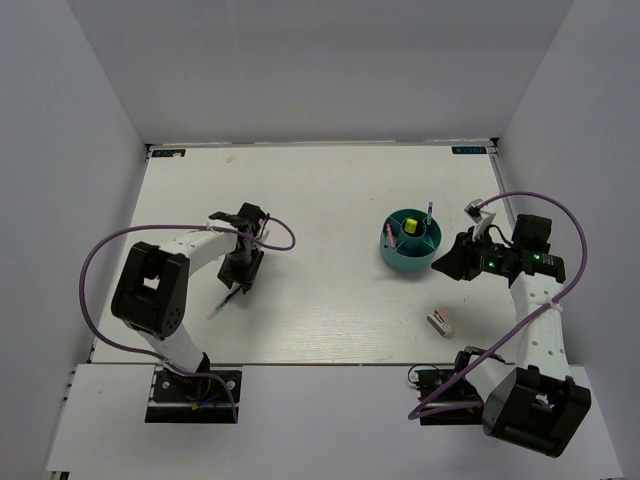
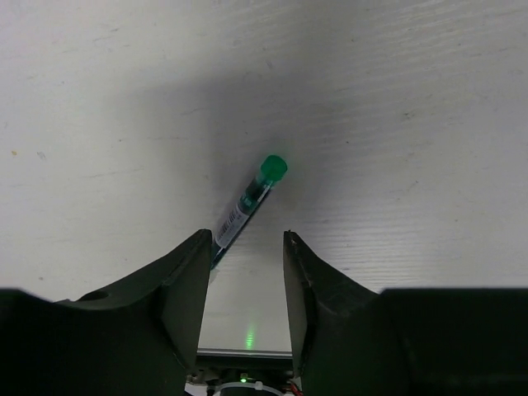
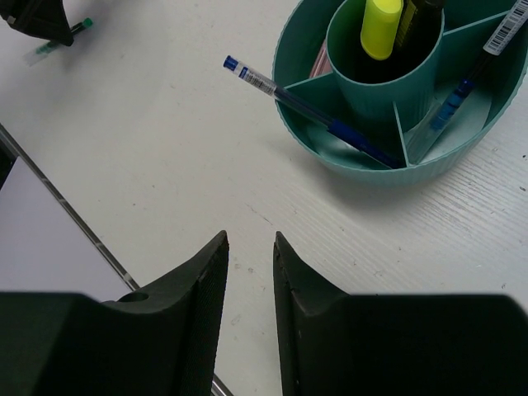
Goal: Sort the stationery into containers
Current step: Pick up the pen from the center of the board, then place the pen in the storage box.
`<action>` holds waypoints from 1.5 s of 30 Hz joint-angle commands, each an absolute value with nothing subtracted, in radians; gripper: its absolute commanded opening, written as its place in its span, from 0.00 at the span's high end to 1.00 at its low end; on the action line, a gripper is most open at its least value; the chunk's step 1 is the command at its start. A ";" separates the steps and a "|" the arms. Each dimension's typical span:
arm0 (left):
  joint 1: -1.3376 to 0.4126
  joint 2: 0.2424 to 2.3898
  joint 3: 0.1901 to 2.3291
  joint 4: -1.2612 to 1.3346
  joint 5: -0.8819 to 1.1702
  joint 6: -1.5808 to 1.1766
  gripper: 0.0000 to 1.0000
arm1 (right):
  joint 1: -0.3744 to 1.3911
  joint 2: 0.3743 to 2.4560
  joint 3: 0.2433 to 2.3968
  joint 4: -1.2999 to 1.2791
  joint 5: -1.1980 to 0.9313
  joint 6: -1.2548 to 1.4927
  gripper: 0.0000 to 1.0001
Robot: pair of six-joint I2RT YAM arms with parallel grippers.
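Here, left jaws spread astride slim green-capped pen (image 2: 247, 202), right jaws slightly parted, ribbed round teal organiser (image 3: 445, 172).

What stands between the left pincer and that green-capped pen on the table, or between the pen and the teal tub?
Nothing visible. The left pincer hangs right over the green-capped pen, its jaws open on either side of the pen's near end. Nothing lies between the pen and the teal organiser either.

Seemingly no legible text anywhere.
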State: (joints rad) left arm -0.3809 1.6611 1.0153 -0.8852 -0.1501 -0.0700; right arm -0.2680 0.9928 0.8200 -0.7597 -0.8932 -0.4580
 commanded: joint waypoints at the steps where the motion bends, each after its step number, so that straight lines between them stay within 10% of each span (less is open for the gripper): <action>1: -0.368 1.664 1.023 -0.853 -0.121 -0.035 0.50 | -0.276 0.974 0.818 -0.758 -0.917 -0.469 0.68; 20: -0.314 1.700 1.029 -0.819 -0.071 -0.051 0.91 | -0.296 0.954 0.813 -0.759 -0.922 -0.462 0.67; 25: -0.446 1.557 1.201 -0.754 0.046 -0.182 1.00 | -0.301 0.960 0.801 -0.713 -0.879 -0.419 0.31; 30: -0.676 1.511 1.249 -0.435 0.115 -0.310 1.00 | -0.310 0.939 0.772 -0.615 -0.789 -0.322 1.00; 36: -0.840 1.613 1.241 0.192 0.129 -0.433 1.00 | -0.322 0.801 0.677 -0.335 -0.243 -0.094 1.00; 45: -0.930 1.968 1.514 0.526 0.156 -0.552 1.00 | -0.360 0.741 0.618 -0.270 -0.121 -0.026 1.00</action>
State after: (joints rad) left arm -0.9138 1.9400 1.4055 0.3546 0.1368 -0.4938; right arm -0.3466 0.7349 0.6289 -0.3477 -0.2050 -0.0704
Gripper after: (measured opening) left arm 0.186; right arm 0.001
